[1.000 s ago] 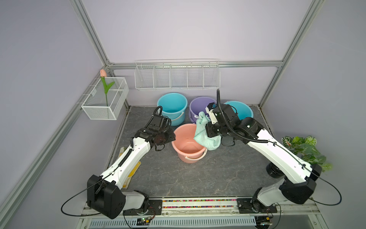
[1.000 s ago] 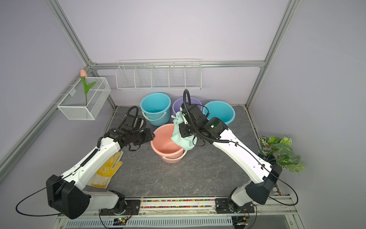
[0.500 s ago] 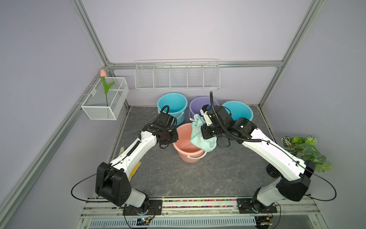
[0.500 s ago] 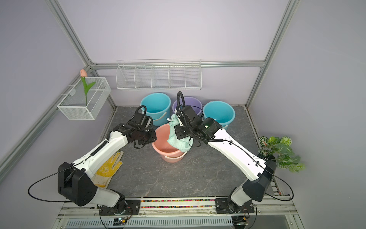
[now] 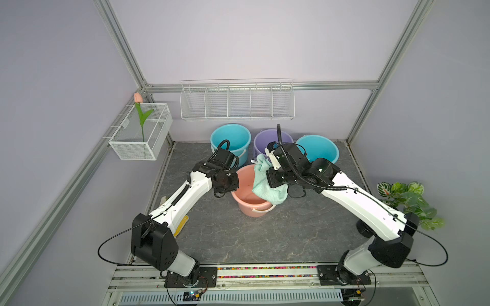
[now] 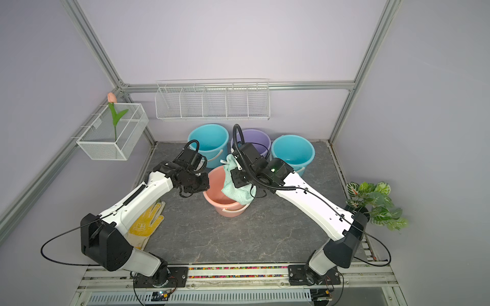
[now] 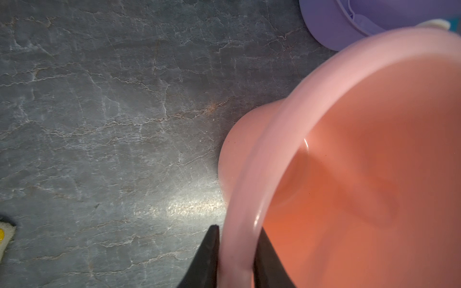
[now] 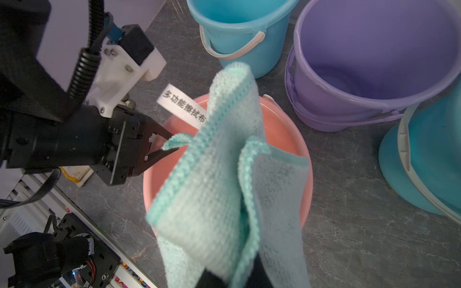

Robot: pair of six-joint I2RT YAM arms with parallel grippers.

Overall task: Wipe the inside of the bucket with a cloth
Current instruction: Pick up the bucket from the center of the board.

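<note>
Left gripper (image 7: 238, 238): I've got it pinching the pink bucket (image 5: 254, 210) by the rim, one finger inside, one outside.
Right gripper (image 8: 234, 274): clamped tight on the bunched cloth (image 5: 261, 182).
Cloth: dangling over the pink bucket's mouth, right arm's side, white label (image 8: 184, 107) sticking out.
Pink bucket: on the grey table (image 5: 238, 238), just in front of the purple bucket (image 5: 262, 140).

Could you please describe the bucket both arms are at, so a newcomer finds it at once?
Under the back wall's wire shelf stand a blue bucket, a purple bucket and a second blue bucket. In front sits the pink bucket, the only pink one, with the cloth hanging over it.
</note>
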